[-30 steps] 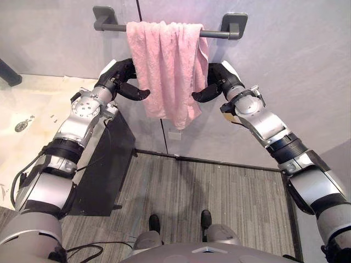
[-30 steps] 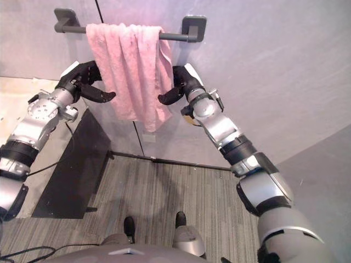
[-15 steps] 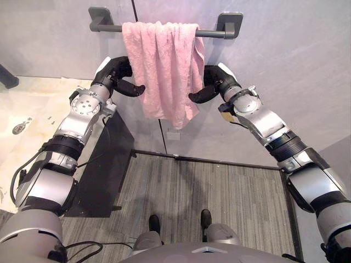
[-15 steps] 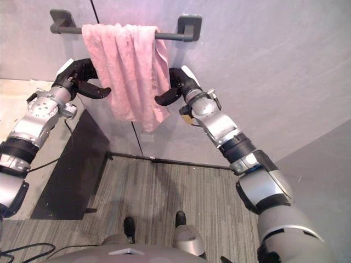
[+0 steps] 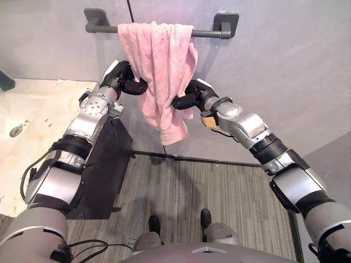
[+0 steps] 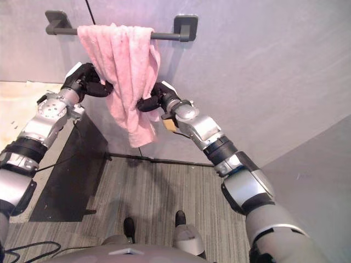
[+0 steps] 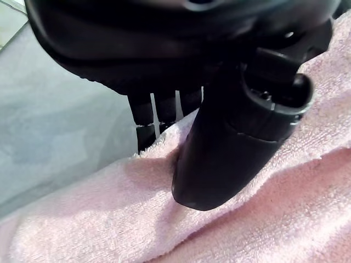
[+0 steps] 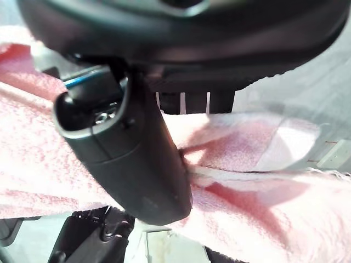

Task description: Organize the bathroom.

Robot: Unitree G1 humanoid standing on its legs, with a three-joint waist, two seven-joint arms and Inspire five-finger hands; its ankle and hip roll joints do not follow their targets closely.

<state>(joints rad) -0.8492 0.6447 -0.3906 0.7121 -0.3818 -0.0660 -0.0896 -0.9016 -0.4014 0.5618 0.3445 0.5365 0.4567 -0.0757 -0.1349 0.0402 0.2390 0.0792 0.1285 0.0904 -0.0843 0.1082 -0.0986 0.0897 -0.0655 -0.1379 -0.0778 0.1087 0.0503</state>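
Observation:
A pink towel (image 5: 160,66) hangs bunched over a dark wall-mounted towel bar (image 5: 205,33). My left hand (image 5: 125,81) grips the towel's left edge about halfway down; in the left wrist view its thumb (image 7: 230,159) presses into the pink cloth (image 7: 263,219). From the other side my right hand (image 5: 192,97) pinches the towel's right edge, thumb (image 8: 131,159) clamped on the cloth (image 8: 247,181) in the right wrist view. Between the two hands the towel is squeezed narrow, and its lower end hangs free.
The bar is fixed to a grey wall (image 5: 285,66) with a vertical seam. The black side of the sink cabinet is at lower left. Grey plank floor (image 5: 219,192) lies below; a pale sink counter with a drain (image 5: 16,131) is at far left.
Both hands have closed inward onto the towel's edges, the right hand moving furthest left. The towel is now gathered narrower between them.

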